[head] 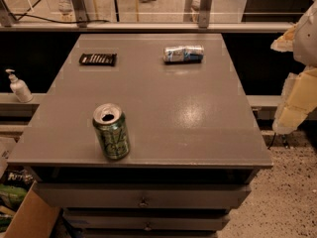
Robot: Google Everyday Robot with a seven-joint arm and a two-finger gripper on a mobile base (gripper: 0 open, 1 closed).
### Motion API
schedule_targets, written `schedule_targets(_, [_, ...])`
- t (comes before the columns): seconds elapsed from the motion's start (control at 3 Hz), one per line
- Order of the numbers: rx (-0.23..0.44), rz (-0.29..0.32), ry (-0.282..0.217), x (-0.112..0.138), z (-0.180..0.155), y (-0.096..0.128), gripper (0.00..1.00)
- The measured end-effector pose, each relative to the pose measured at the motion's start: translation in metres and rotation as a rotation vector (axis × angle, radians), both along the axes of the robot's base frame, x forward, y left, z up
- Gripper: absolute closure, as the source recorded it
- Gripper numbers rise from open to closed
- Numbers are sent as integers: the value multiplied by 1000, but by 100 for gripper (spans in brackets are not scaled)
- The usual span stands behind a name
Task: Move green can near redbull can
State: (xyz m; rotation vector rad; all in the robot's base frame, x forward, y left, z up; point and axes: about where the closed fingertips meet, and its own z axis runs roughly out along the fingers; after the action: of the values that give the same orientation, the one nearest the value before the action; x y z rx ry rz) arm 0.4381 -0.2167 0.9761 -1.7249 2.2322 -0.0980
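gripper [298, 90] hangs at 3 o'clock, off the table [198, 118]; i cannot tell its state. green can [112, 132] stands at 7 o'clock near the front edge and redbull can [184, 53] lies at 1. i judge an off-centre grab could topple the green can.

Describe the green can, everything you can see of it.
The green can looks like an aluminium drink can, green with pale scribbled markings and a silver top whose tab hole is open. It stands upright near the front left of the grey table, on its own, and nothing touches it but the tabletop. The gripper hangs beyond the table's right side, far from the can.
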Motion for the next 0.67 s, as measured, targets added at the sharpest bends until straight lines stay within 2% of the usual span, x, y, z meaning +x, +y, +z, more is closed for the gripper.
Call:
schedule_targets(0.33, [0,0,0,0,0,0,0])
schedule_targets(0.67, [83,3,-4,-2,-10,8,0])
